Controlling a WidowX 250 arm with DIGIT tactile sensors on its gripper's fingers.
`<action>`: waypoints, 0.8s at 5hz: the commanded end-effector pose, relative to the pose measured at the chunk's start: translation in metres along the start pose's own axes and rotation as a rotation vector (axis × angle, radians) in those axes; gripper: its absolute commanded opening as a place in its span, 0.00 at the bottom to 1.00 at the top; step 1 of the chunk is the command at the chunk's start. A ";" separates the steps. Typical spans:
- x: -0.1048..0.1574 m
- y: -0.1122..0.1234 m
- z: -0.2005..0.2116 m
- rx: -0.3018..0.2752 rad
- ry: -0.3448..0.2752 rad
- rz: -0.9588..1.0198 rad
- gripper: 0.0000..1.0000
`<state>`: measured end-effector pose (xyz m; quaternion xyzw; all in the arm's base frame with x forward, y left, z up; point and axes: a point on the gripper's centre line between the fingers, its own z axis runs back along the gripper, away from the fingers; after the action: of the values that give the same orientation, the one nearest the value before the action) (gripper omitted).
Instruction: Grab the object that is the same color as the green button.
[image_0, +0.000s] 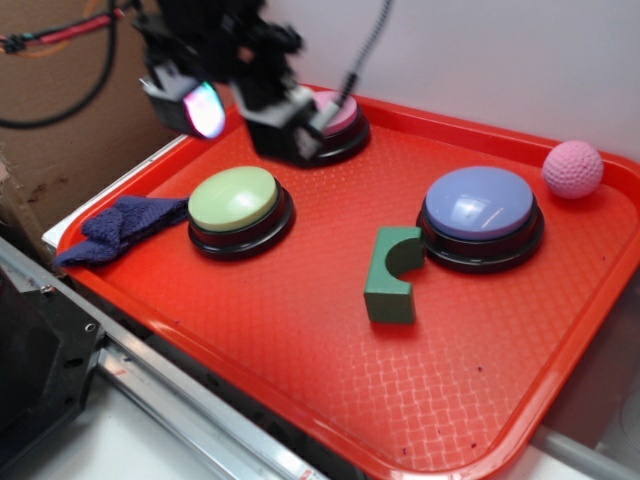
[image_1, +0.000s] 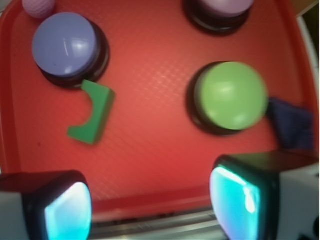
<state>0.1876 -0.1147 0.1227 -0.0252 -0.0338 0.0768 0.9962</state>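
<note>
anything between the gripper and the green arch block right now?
Nothing sits on the block and the tray floor around it is bare except on the blue-lavender button's side. The gripper is open and raised over the tray's back left, near the pink button. The green button lies roughly between them; the blue-lavender button crowds the block's arch side.

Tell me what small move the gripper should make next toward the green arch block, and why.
Probably travel across the tray toward the green arch block, staying high. The gripper is open and holds nothing, hovering near the pink-topped button at the back, well away from the block. The block lies close against the blue-lavender button, so lowering should wait until the gripper is centred above it.
</note>
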 end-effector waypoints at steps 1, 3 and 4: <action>0.017 -0.041 -0.049 0.002 -0.065 0.062 1.00; 0.030 -0.056 -0.091 0.044 -0.091 0.135 1.00; 0.033 -0.059 -0.103 0.048 -0.078 0.135 1.00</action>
<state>0.2237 -0.1685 0.0141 0.0183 -0.0513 0.1430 0.9882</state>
